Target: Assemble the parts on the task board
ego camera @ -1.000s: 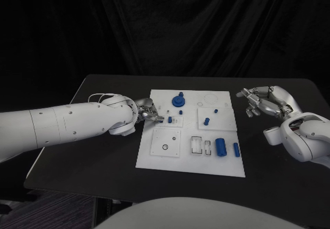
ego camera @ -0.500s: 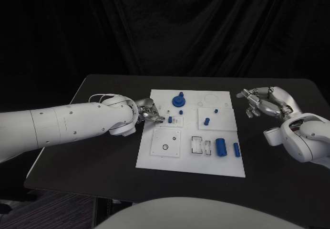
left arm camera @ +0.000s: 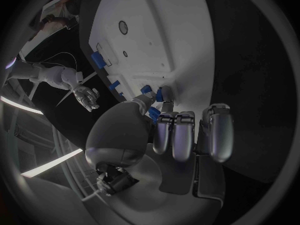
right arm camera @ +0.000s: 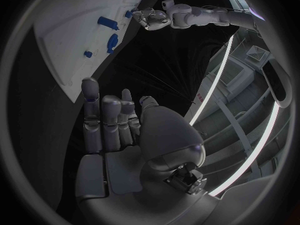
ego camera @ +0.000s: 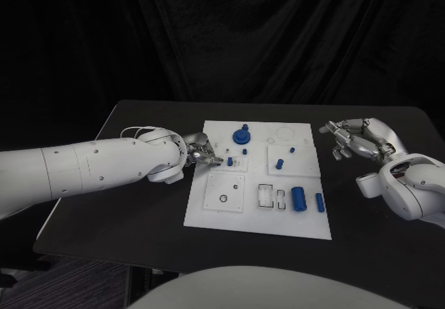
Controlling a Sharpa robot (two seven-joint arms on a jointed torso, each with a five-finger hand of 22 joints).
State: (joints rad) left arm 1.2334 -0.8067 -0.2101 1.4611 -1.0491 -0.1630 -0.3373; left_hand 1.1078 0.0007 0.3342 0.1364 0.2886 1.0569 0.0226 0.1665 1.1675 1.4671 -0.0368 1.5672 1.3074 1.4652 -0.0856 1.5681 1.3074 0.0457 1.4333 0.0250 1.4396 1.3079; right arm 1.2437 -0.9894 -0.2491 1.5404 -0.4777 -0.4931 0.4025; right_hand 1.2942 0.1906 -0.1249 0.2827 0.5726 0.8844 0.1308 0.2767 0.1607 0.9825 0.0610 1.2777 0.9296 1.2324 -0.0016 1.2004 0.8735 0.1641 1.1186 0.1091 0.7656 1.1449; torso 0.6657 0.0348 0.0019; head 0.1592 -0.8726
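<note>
Black counter (ego camera: 139, 212) carries the white task board (ego camera: 255, 225) at centre. At nine o'clock of the board, the left hand (ego camera: 202, 154) pinches a small blue part (left arm camera: 152, 113) over its edge, the wrist view revealing what the head view hides. At three o'clock, the right hand (ego camera: 360, 140) hovers spread, holding nothing.

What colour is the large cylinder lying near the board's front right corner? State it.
Blue. The cylinder lies on the white task board; the head view shows it best.

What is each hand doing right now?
Left hand: pinches a small blue part at the task board.
Right hand: open, holding nothing.
</note>
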